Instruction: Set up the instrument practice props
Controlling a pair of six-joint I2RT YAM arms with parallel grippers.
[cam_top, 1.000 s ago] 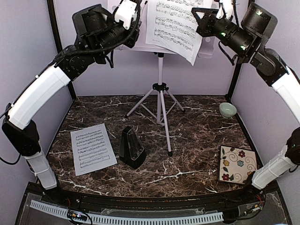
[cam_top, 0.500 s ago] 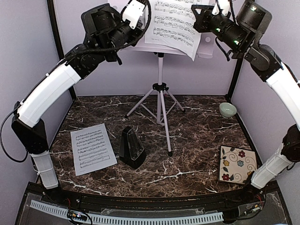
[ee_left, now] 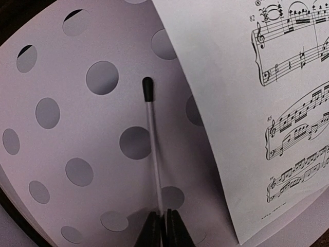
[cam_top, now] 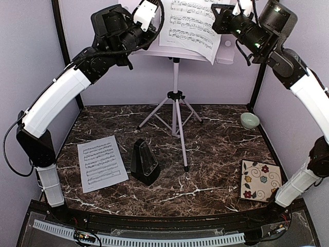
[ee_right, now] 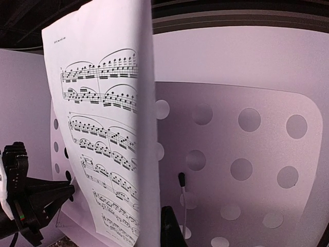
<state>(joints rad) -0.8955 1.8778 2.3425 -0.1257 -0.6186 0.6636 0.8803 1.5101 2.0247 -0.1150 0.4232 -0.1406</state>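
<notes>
The left gripper (ee_left: 162, 229) has its jaws almost together on the thin, black-tipped retainer wire (ee_left: 153, 149) that lies against the hole-dotted desk (ee_left: 61, 154) of the music stand (cam_top: 176, 77), seemingly pinching the wire's lower end. The right gripper (ee_right: 167, 229) has its jaws pressed together right beside the edge of the music sheet (ee_right: 97, 134); whether paper lies between them cannot be told. That sheet hangs crooked across the desk, beside the wire and not under it. The second sheet (cam_top: 101, 163) and the metronome (cam_top: 144, 162) lie on the table (cam_top: 216, 149), near each other in front of the tripod legs (cam_top: 177, 116).

The likely trouble is that the wire snaps back before the page slides under it, clamps bare desk, and the sheet slips off. A hard pull on the wire could also rock the stand.
</notes>
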